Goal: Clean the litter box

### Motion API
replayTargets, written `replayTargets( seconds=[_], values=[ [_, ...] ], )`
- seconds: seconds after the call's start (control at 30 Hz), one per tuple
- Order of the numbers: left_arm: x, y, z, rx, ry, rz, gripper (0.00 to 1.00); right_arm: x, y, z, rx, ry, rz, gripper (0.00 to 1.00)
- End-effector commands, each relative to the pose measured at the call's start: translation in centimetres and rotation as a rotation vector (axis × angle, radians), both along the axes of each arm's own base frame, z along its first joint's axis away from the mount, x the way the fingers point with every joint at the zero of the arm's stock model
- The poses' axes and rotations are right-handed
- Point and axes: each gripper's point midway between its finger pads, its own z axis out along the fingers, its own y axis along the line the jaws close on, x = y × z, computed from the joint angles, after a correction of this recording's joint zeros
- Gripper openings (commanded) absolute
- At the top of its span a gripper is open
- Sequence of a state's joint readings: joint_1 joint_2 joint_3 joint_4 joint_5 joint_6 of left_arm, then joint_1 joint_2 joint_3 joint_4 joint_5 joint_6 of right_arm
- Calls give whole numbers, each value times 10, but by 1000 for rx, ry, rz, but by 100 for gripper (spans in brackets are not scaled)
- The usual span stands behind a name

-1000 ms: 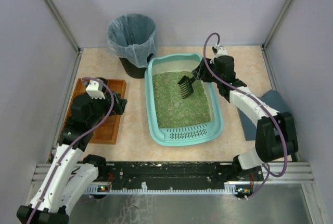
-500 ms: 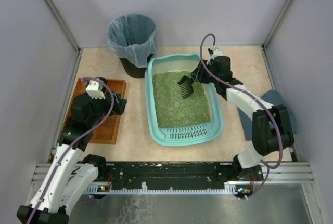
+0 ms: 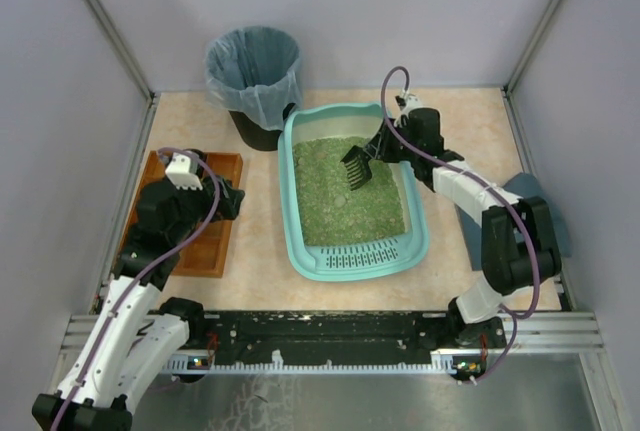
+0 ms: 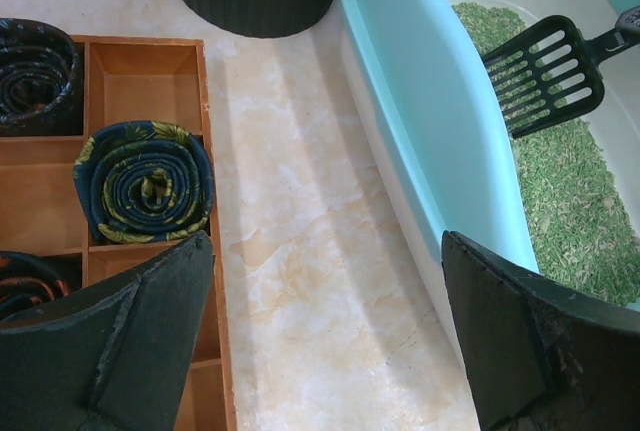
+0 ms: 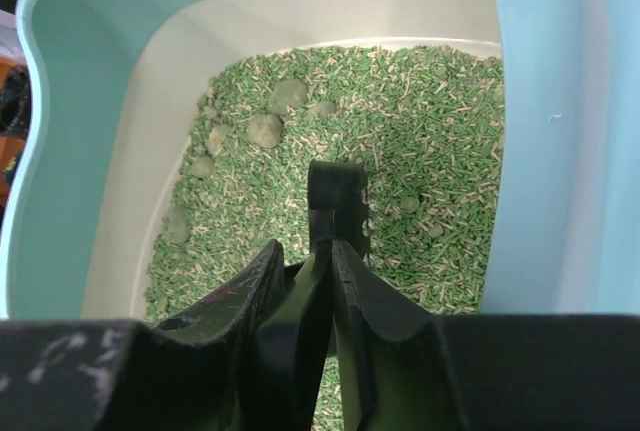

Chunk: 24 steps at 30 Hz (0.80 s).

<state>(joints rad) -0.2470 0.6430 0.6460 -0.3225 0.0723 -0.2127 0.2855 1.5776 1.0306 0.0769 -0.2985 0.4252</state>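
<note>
Teal litter box (image 3: 292,213) sits mid-worktop by the bin (image 3: 254,69), my right claw (image 5: 322,256) clamps the scoop (image 3: 357,165) over the litter, left claw (image 4: 325,251) gapes idle, so I judge scooping is in hand and next I dig under the clumps (image 5: 265,131).

The space is closed in by plain pale lilac-grey walls (image 3: 420,11), which are joined at metal corner posts (image 3: 545,21). A beige marbled tabletop (image 3: 262,241) is evenly lit.

Left of the litter box (image 3: 291,213), a bare strip of table (image 3: 258,233) lay open up to the wooden tray (image 3: 216,243), with the bin (image 3: 253,76) crowding the box's far-left corner and a scoop (image 3: 356,165) over its litter.
</note>
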Motion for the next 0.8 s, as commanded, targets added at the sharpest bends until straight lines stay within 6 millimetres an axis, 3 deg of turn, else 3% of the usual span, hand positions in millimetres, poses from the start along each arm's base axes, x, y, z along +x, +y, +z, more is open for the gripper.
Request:
replayTargets(
  seconds=[0.0,0.13,0.3,0.53,0.77],
  values=[
    [6,-6,19,-24,-49,-18,100,14,-1,20,-19,-69,2,23],
    [14,-11,28,-45,-67,-32,100,13,-4,29,-48,-88,3,14],
    [30,-13,27,-69,-41,5,100,9,-4,55,-70,-149,-3,5],
    [51,-22,25,-147,-5,23,100,5,-11,96,-196,-243,-47,1],
    [56,-42,40,-229,-104,-72,99,-13,-14,108,-300,-257,-74,0]
  ],
)
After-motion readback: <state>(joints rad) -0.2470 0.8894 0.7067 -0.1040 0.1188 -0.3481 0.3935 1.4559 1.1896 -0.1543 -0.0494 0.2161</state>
